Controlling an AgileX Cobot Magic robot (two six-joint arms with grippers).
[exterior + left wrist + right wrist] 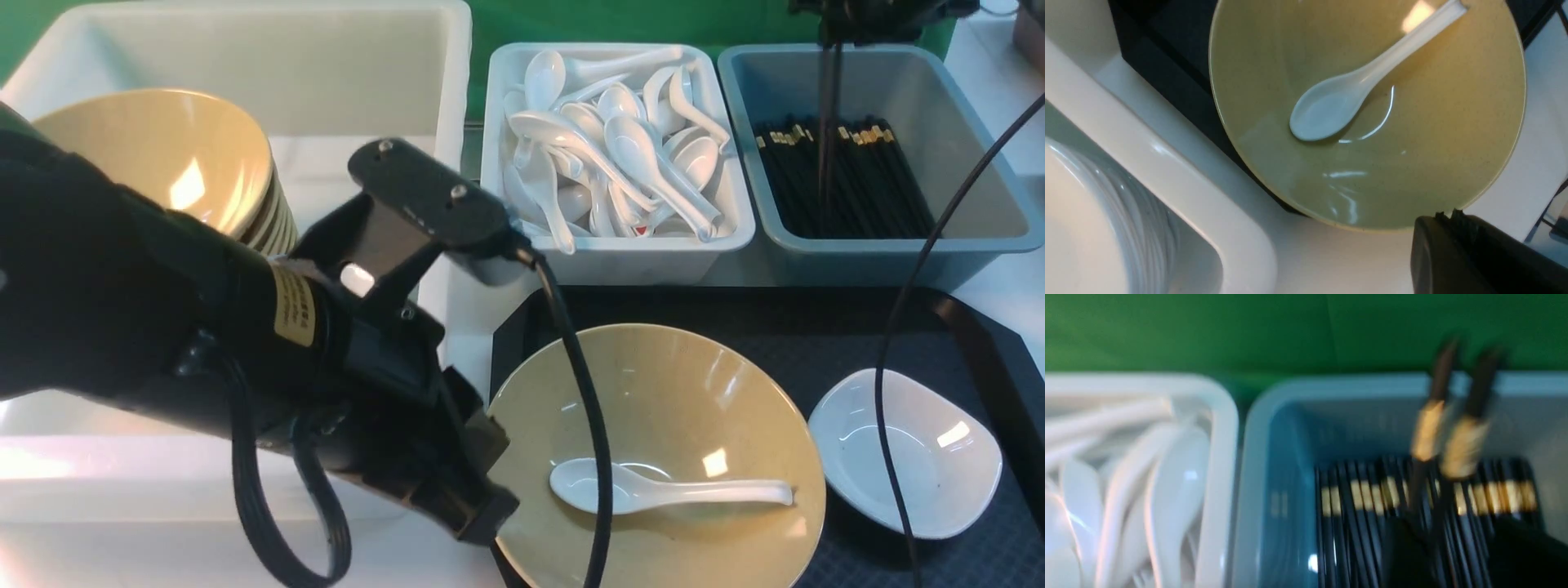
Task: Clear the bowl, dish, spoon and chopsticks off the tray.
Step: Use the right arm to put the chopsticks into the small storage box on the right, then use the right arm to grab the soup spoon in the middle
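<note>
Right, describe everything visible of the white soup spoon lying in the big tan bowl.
The glossy white ceramic-looking soup spoon lies hollow side up inside the wide olive-tan bowl, deep oval scoop at the bottom toward the robot's left, thick handle running right up the wall. It touches only the bowl; nothing grips it.

The thick, glossy black cylindrical left arm (122, 302) carries a yellow label (294, 306) with dark print. Its flat black bracket (429, 196) shows two silver screws (459, 192). A ribbed black cable (269, 523) loops on its near side. The boxy black left gripper (1449, 216) has toothed edges.
</note>
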